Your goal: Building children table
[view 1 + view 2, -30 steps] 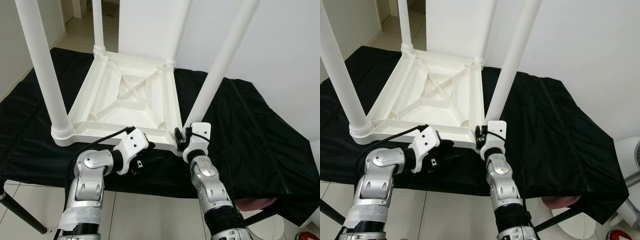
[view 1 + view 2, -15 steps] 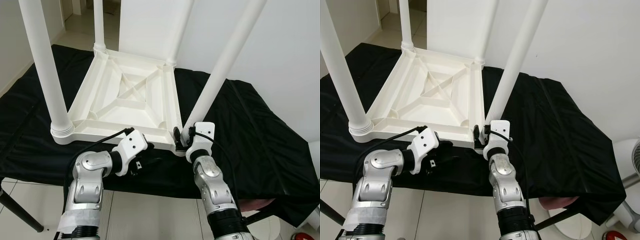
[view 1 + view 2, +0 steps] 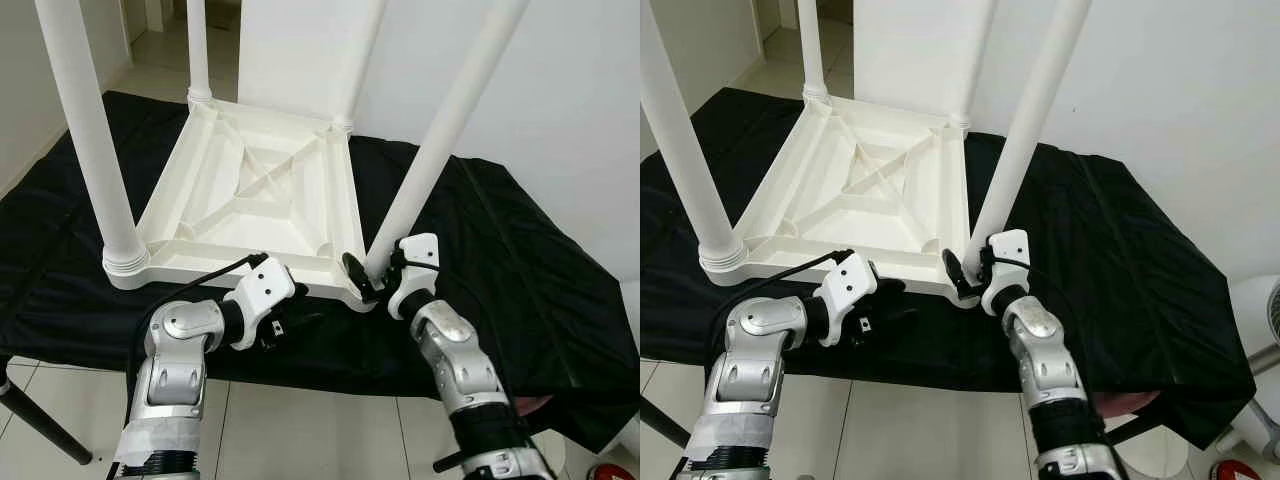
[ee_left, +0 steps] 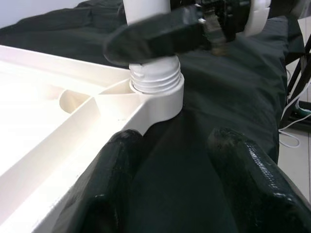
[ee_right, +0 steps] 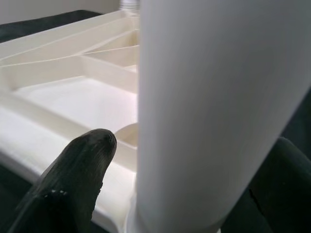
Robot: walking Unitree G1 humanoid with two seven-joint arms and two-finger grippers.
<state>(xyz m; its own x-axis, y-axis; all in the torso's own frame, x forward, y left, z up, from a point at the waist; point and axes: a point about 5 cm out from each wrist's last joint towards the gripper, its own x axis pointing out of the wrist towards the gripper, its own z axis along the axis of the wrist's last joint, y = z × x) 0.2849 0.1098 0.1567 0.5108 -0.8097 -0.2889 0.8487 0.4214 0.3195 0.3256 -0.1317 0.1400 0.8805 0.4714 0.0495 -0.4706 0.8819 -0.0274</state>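
Now the right gripper (image 3: 372, 272) is open around the table leg (image 3: 430, 165), lower middle | left gripper (image 4: 177, 182) is sitting spread by the upside-down table (image 3: 250, 190) (on black cloth (image 3: 520, 250)).

A black-draped bench (image 3: 520, 260) carries the upturned white children's table (image 3: 250, 205).
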